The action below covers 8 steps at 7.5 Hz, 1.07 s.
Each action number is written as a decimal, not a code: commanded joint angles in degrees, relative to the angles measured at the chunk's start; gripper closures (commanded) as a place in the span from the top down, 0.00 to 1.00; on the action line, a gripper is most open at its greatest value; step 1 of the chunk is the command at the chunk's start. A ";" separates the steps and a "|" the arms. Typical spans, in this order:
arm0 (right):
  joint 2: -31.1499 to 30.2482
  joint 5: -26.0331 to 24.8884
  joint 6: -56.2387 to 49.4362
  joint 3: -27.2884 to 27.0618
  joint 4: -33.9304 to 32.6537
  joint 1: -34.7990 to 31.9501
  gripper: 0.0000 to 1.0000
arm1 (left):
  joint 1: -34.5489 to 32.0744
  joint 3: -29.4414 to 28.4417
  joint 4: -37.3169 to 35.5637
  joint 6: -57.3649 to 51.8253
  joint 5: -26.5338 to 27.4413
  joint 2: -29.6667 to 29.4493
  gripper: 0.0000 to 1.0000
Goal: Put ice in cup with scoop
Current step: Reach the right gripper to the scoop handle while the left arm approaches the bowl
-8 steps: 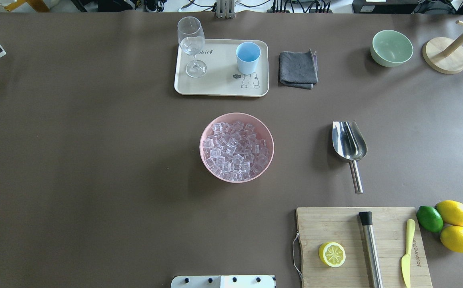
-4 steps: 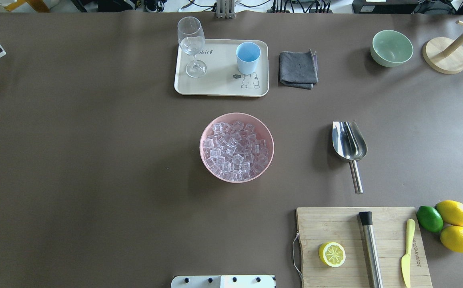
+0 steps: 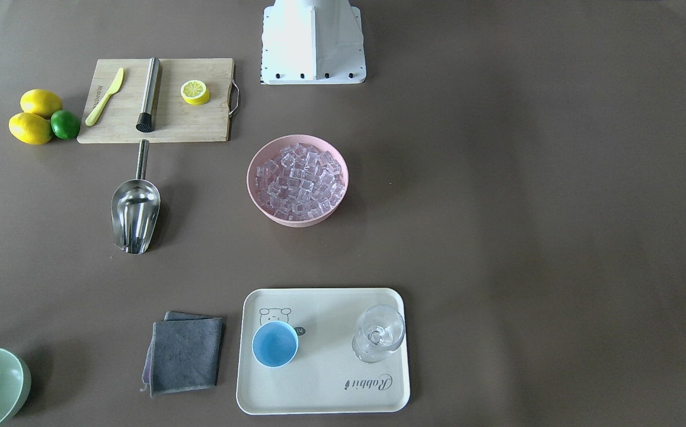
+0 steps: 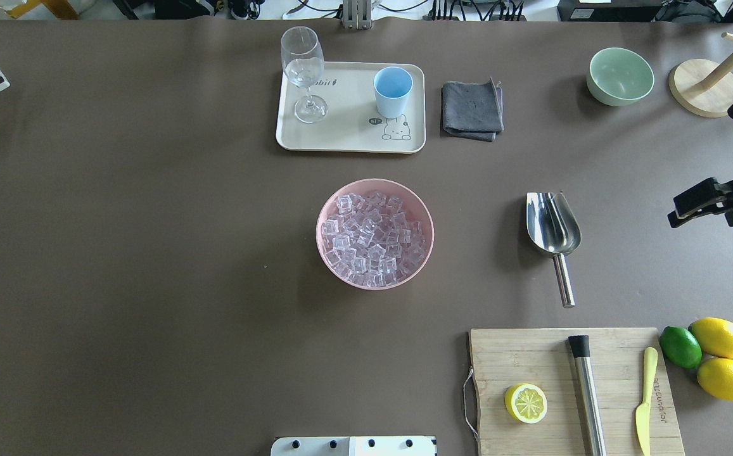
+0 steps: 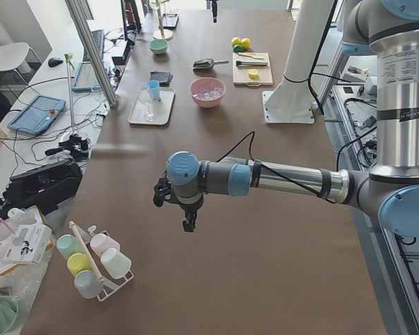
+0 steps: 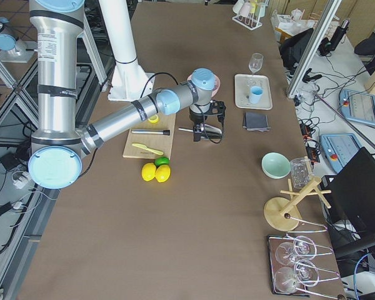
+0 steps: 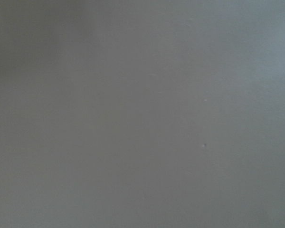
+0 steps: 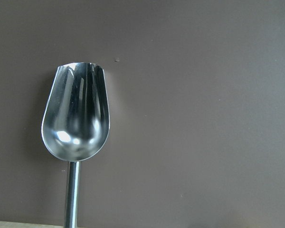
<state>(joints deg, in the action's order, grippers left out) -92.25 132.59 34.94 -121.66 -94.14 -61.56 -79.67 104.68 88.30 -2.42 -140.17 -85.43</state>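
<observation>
The steel scoop (image 4: pixel 553 225) lies on the brown table right of the pink bowl (image 4: pixel 319 221), trough away from the robot and handle toward it. It lies in the left part of the right wrist view (image 8: pixel 76 118). The bowl is full of clear ice cubes (image 4: pixel 372 237). The light-blue cup (image 4: pixel 393 88) stands upright and empty on the cream tray (image 4: pixel 347 130). My right gripper (image 4: pixel 702 168) hangs above the table to the right of the scoop, its jaws apart and empty. My left gripper (image 5: pixel 188 223) shows only in the exterior left view, over bare table far from the objects; it is empty, but I cannot tell whether its jaws are open.
A stemmed glass (image 4: pixel 303 69) shares the tray. A grey cloth (image 4: pixel 472 109), a green bowl (image 4: pixel 619 76) and a wooden stand (image 4: pixel 705 88) lie beyond. The cutting board (image 4: pixel 531 361) with a lemon half, steel cylinder (image 4: pixel 586 392) and knife sits near the scoop's handle.
My right gripper has come into the overhead view from the right edge and moved left toward the scoop. The scoop, bowl, cup and tray have not moved.
</observation>
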 commanded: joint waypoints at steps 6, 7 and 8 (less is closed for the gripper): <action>5.95 -12.86 22.69 9.93 14.99 20.41 1.00 | 26.74 5.70 2.84 6.50 3.94 -14.22 0.98; 5.95 -13.84 24.11 11.08 16.51 21.99 1.00 | 29.71 5.36 6.07 6.81 4.98 -15.71 0.98; 5.95 -14.54 25.17 11.27 16.53 23.75 1.00 | 33.75 5.97 8.45 6.99 11.00 -17.12 0.98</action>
<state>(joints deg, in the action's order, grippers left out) -86.31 119.62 57.59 -111.89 -79.75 -40.77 -51.92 110.20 92.90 3.21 -135.54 -99.80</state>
